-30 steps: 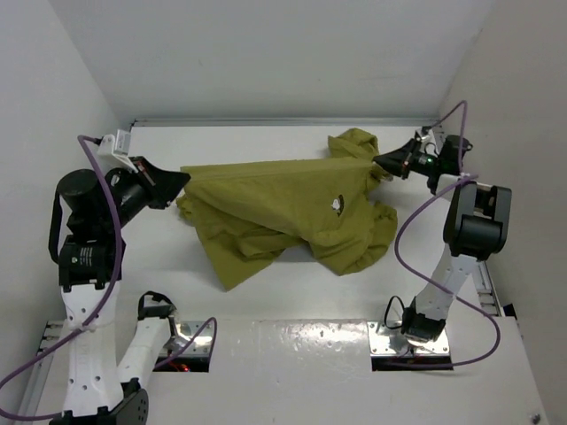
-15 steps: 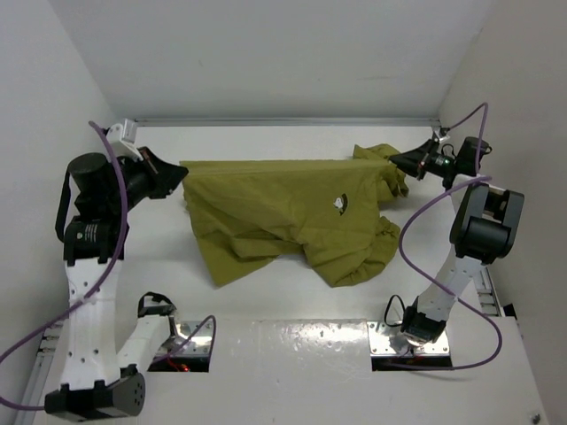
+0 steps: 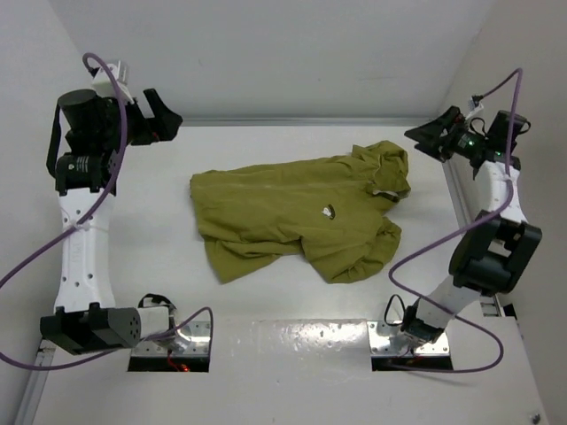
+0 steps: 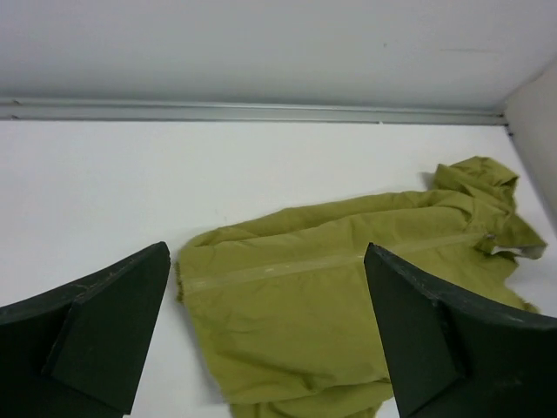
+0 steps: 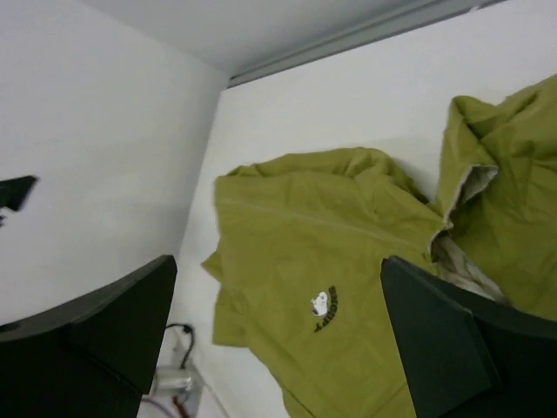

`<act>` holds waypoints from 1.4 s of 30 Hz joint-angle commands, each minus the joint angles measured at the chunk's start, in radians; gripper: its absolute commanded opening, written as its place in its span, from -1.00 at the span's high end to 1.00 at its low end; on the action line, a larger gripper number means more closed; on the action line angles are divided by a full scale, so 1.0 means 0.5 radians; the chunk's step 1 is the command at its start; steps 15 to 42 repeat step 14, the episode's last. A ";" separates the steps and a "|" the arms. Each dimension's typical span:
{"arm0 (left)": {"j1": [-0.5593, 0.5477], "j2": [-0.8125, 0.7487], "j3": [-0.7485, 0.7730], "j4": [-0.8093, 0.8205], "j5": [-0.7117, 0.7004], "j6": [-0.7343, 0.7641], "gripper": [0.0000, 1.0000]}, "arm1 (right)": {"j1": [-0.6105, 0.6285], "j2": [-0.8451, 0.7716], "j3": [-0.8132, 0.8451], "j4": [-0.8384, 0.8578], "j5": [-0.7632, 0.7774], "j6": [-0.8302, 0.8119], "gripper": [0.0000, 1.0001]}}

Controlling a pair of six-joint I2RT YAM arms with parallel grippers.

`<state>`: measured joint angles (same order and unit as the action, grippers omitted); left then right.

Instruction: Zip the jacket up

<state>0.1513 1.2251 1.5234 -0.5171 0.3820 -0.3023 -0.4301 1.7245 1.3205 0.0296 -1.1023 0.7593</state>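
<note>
The olive-green jacket lies loose and rumpled in the middle of the white table, hood towards the right, a small white mark on its front. My left gripper hangs open, high at the back left, well clear of the jacket's hem edge. My right gripper is open too, raised at the back right beyond the hood. The left wrist view looks down between its open gripper at the jacket and a pale closed seam line. From the right wrist, its gripper frames the jacket and mark, with cream lining at the hood.
A metal rail runs along the table's back edge under the white wall. White side walls close in left and right. Both arms' base plates sit at the near edge, and purple cables loop beside the arms.
Both grippers have opened and let go of the jacket, then pulled outward to the back corners, the right one rising too. The jacket, stretched between them before, has dropped slack onto the table.
</note>
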 commanded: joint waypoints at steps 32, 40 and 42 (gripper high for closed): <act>-0.149 0.152 -0.442 -0.626 -0.224 0.632 -1.00 | -0.072 -1.133 -0.643 -1.768 0.864 -2.013 -1.00; -0.149 0.152 -0.442 -0.626 -0.224 0.632 -1.00 | -0.072 -1.133 -0.643 -1.768 0.864 -2.013 -1.00; -0.149 0.152 -0.442 -0.626 -0.224 0.632 -1.00 | -0.072 -1.133 -0.643 -1.768 0.864 -2.013 -1.00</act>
